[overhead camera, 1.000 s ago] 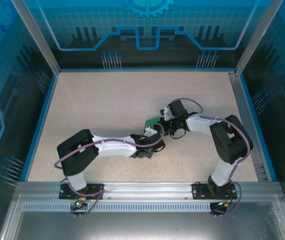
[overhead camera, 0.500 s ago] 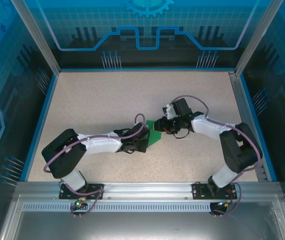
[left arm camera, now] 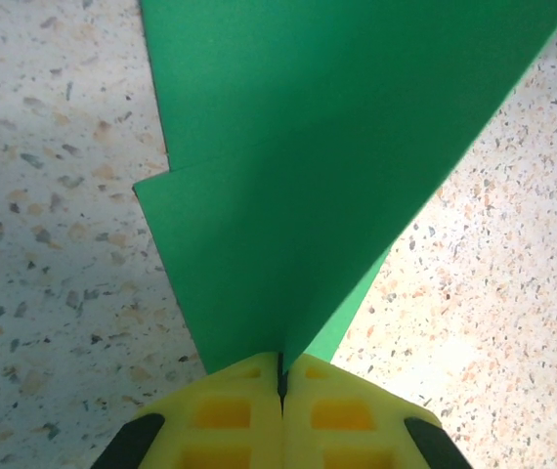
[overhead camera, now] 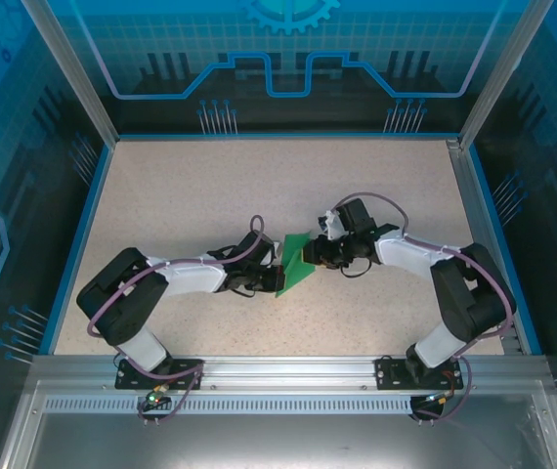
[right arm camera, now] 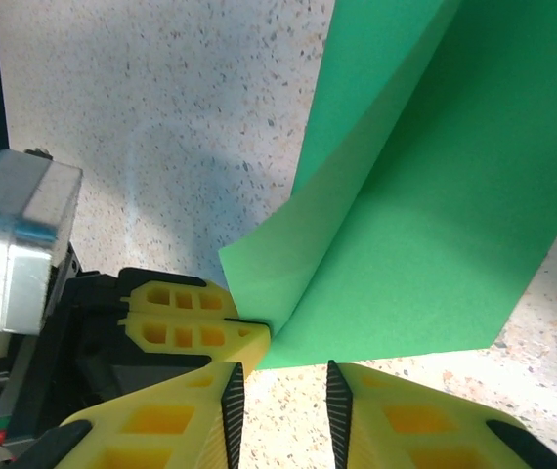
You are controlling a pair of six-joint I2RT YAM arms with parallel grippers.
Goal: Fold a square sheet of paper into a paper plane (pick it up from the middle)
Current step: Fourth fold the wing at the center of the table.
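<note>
The square sheet of paper (overhead camera: 294, 266) is bright green, folded over into layers, and lies near the table's middle between the two arms. My left gripper (left arm camera: 280, 369) is shut on the sheet's near edge at the crease, and the paper (left arm camera: 318, 166) fans out away from it. In the right wrist view, the left gripper's yellow fingers (right arm camera: 195, 327) pinch the paper's corner (right arm camera: 406, 225). My right gripper (right arm camera: 280, 391) stands open just short of the sheet's edge, with bare table between its fingers. From above, the left gripper (overhead camera: 275, 279) and right gripper (overhead camera: 311, 256) face each other across the sheet.
The speckled beige table (overhead camera: 191, 195) has blue raised edges and transparent walls at the back, left and right. Both arms' elbows reach out toward the side rails. A metal rail (overhead camera: 288, 366) runs along the near edge.
My right gripper has opened and let go of the paper. The left gripper turned almost in place with the sheet, which now shows more.
</note>
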